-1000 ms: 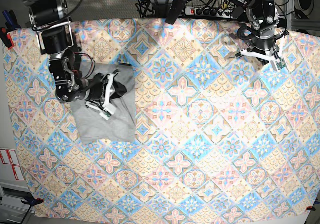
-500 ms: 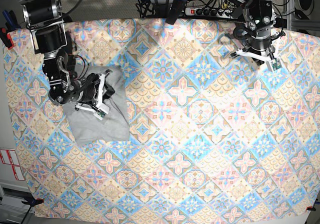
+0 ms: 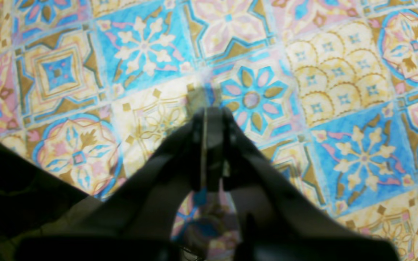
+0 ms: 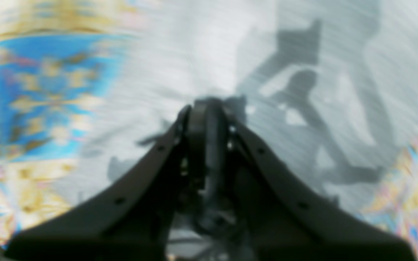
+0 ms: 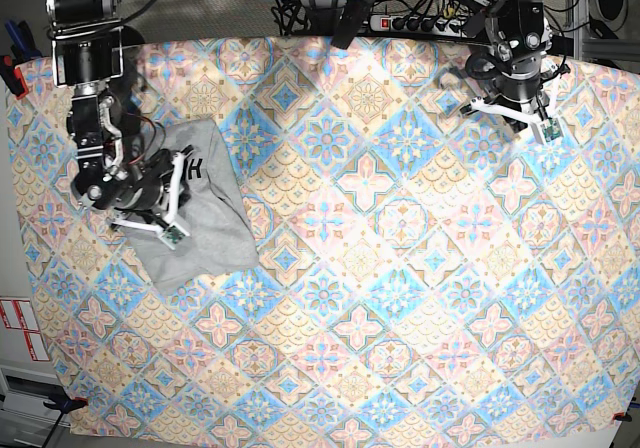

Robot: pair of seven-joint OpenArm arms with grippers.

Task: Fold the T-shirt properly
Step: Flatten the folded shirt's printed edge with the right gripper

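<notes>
While the right fingers [image 4: 205, 119] sit nearly together over the folded shirt [image 5: 195, 223] at the tabletop's far left, turn it a little to the left; the left fingers [image 3: 209, 119], closed and empty, stay far right.

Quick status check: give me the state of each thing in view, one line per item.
T-shirt: folded into a compact grey bundle, lying on the tablecloth, some black lettering showing near its top edge.
Right gripper: over the T-shirt, jaws nearly together; grip on the fabric cannot be told.
Left gripper: shut, empty, above bare tablecloth, away from the shirt.
Tablecloth: spread flat over the table.
</notes>
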